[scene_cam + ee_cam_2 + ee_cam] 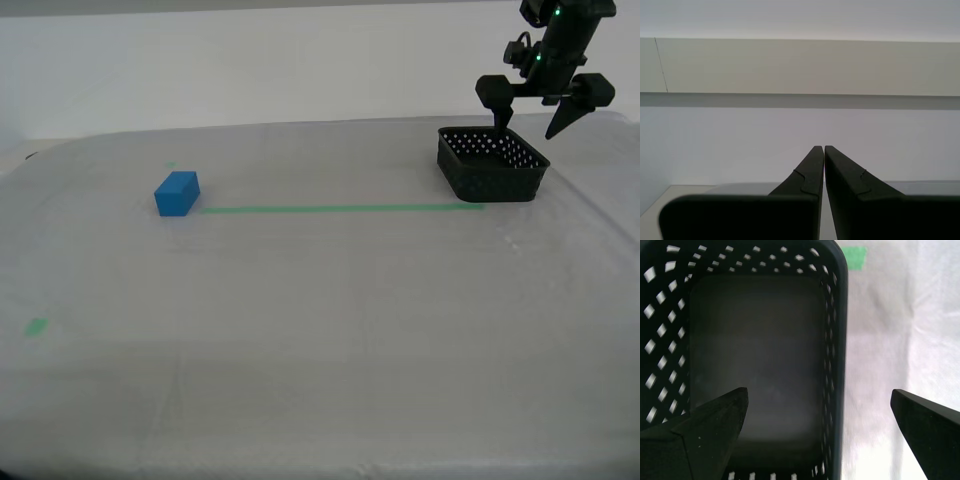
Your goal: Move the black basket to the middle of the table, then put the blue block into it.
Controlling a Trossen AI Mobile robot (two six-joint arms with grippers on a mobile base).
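My first tool [540, 118] hangs spread wide over the black basket [492, 165], one finger [715, 427] dipped inside the cavity and the other finger [930, 432] outside. The first wrist view shows the basket's side wall [836, 365] running between the two fingers, nearer the outer one, with nothing pinched yet.

My second tool [823, 165] is pressed together, tips touching, holding nothing; it points at a bare wall and does not appear in the exterior view.

In the exterior view the basket sits on the counter [320, 340] at about two o'clock from the counter's middle, at the end of the green tape line [340, 208]. The blue block [177, 193] rests at about ten o'clock from the middle, well apart from the basket, just beside the tape's other end. A small green mark [36, 326] lies toward eight o'clock.

The step in hand looks like taking hold of the basket wall, so the task is barely begun. To do it well, I would lower until both fingers overlap the wall generously below the rim, then close squarely so the wall is clamped flat rather than at a corner. The perforated plastic is thin and may flex, so a deep bite matters. The basket is light; dragging it along the tape toward the middle, low or just lifted, should keep it from swinging or tilting out of the pinch.
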